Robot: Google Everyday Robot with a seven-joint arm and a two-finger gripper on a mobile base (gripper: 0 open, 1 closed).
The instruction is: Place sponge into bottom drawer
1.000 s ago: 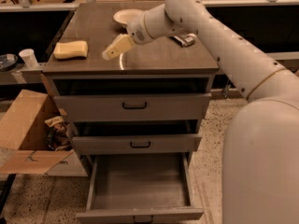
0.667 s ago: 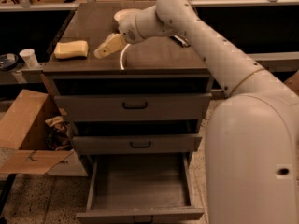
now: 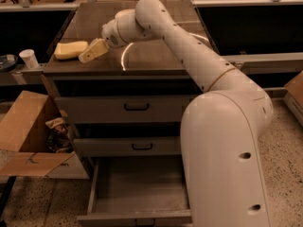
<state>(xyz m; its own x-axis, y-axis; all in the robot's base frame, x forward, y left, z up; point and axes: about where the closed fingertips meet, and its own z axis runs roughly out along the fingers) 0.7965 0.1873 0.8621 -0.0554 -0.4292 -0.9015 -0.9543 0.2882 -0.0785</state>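
Note:
The pale yellow sponge [image 3: 71, 49] lies on the cabinet top [image 3: 147, 56] near its left front corner. My gripper [image 3: 91, 52] reaches in from the right and its tip is right beside the sponge's right end, close to touching it. The bottom drawer [image 3: 139, 186] is pulled out below, with a plain grey floor and nothing in it. The white arm covers the right part of the cabinet and drawers.
Two upper drawers [image 3: 136, 109] with black handles are shut. An open cardboard box [image 3: 28, 136] with rubbish stands on the floor at the left. A white paper cup [image 3: 29, 58] sits on a ledge left of the cabinet.
My gripper has moved left across the cabinet top, from the middle to right beside the sponge. The sponge has not moved.

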